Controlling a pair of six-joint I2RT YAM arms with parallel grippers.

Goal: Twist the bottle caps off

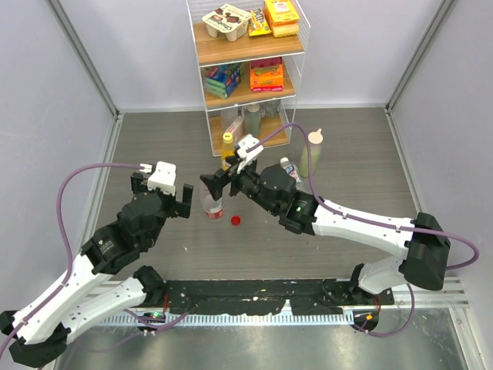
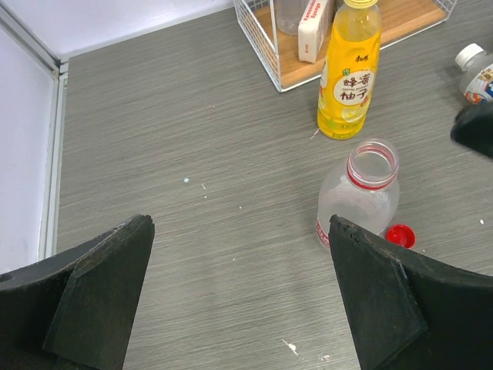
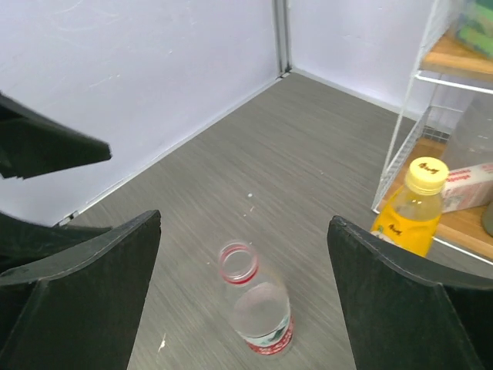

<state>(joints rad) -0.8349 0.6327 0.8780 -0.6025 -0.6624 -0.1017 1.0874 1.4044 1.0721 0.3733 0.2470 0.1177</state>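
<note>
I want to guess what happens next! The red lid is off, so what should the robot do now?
Probably swing the right tool, open over the uncapped clear bottle, toward the yellow cap. The red cap lies on the table, while the juice bottle is still capped.

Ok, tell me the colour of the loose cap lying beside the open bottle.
Red. The loose cap shows best in the left wrist view.
</note>
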